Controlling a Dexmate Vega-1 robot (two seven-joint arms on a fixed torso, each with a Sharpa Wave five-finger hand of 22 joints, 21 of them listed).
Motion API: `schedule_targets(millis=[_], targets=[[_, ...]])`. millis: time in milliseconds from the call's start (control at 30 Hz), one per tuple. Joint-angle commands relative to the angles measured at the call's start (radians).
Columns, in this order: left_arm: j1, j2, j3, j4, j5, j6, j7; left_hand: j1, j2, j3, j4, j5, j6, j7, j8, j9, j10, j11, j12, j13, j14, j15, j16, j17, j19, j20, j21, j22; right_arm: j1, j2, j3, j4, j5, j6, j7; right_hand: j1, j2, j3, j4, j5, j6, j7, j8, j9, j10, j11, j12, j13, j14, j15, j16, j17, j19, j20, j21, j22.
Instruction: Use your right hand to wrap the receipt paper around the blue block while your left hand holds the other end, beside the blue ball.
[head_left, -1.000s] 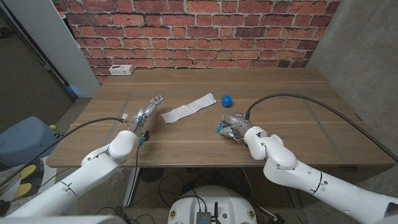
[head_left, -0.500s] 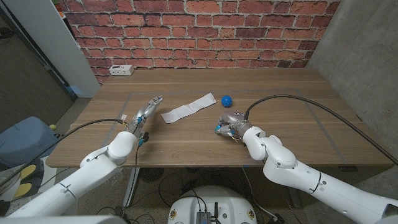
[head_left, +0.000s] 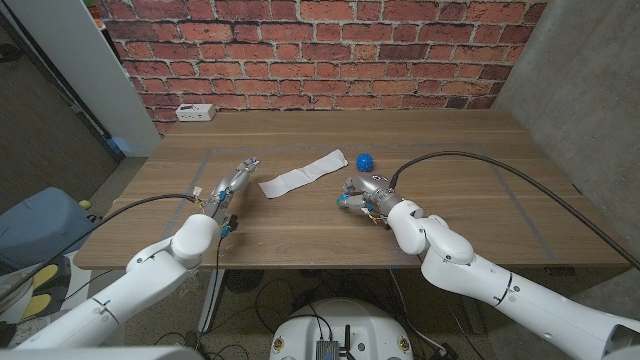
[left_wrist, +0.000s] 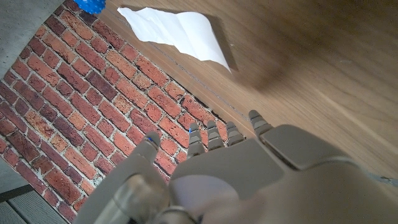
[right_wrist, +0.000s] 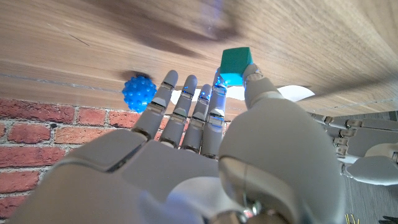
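Right hand (head_left: 358, 196) pinched the blue block (right_wrist: 236, 65), near the blue ball (head_left: 364, 160). Receipt paper (head_left: 301, 173) lay flat mid-counter: thin, limp, probably tear-prone, so take it by an end. Left hand (head_left: 232, 183) was released, holding nothing.

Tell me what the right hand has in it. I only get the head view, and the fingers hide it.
Observer: In the right wrist view, the right hand pinches the blue block between its thumb and a finger.
Operator: Check the left hand against the paper.
Observer: In the left wrist view, the left hand holds nothing. Its fingertips stop short of the receipt paper, with bare wood between them.
Operator: Report how the paper lies.
Observer: It is creased along its length, and its near end casts a shadow on the table, so that end looks slightly lifted.
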Motion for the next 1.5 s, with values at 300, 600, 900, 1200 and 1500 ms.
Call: schedule_targets(millis=[300,600,900,1200,1500], targets=[[0.021,-0.011,-0.019,-0.008,-0.025,0.035,0.029,0.002,0.012,0.008,0.002,0.005,0.02,0.004,0.0,0.006,0.018,-0.006,0.003,0.004,0.025,0.008,0.004,0.002,0.016,0.013,0.0,0.005,0.092,0.073,-0.018,0.14,0.034,0.198,-0.096,0.036,0.038,0.004,0.007,-0.007,0.039,-0.035,0.029,0.017,0.015,-0.005,0.002,0.004,0.013,-0.12,0.003,0.002,0.008,-0.007,0.005,0.006],[0.013,0.002,-0.026,-0.012,-0.039,0.049,0.014,0.006,0.017,0.012,0.001,0.005,0.034,0.008,0.002,0.006,0.054,0.008,0.013,0.004,0.059,0.022,0.011,0.002,0.028,0.019,0.001,0.004,0.147,0.112,-0.032,0.223,0.051,0.275,-0.104,0.039,0.039,0.004,0.006,-0.01,0.039,-0.037,0.031,0.018,0.018,-0.005,0.001,0.004,0.014,-0.122,0.0,0.0,0.009,-0.008,0.006,0.006],[0.004,0.015,-0.024,-0.025,-0.038,0.076,0.009,0.006,0.016,0.013,0.003,0.004,0.088,0.028,0.016,0.006,0.117,0.023,0.03,0.004,0.097,0.023,0.015,0.002,0.04,0.024,0.001,0.003,0.19,0.143,-0.045,0.288,0.061,0.334,-0.112,0.039,0.039,0.002,0.007,-0.012,0.041,-0.037,0.033,0.018,0.02,-0.005,-0.001,0.004,0.015,-0.123,-0.001,-0.001,0.009,-0.009,0.007,0.007],[-0.017,0.021,-0.014,-0.023,-0.035,0.089,-0.001,0.006,0.014,0.014,0.005,0.004,0.15,0.056,0.025,0.006,0.172,0.039,0.039,0.005,0.125,0.025,0.014,0.002,0.054,0.032,0.002,0.003,0.229,0.186,-0.058,0.365,0.076,0.382,-0.135,0.04,0.039,0.0,0.008,-0.015,0.041,-0.038,0.034,0.019,0.023,-0.004,-0.002,0.004,0.015,-0.123,-0.002,-0.001,0.008,-0.008,0.007,0.007],[-0.036,0.022,-0.005,-0.015,-0.037,0.1,-0.008,0.006,0.014,0.015,0.006,0.004,0.178,0.064,0.027,0.006,0.192,0.041,0.041,0.005,0.133,0.025,0.012,0.002,0.057,0.035,0.001,0.002,0.277,0.249,-0.08,0.474,0.104,0.423,-0.159,0.041,0.038,0.0,0.008,-0.016,0.041,-0.037,0.035,0.019,0.026,-0.003,-0.003,0.004,0.016,-0.123,-0.003,-0.002,0.009,-0.008,0.008,0.007]])
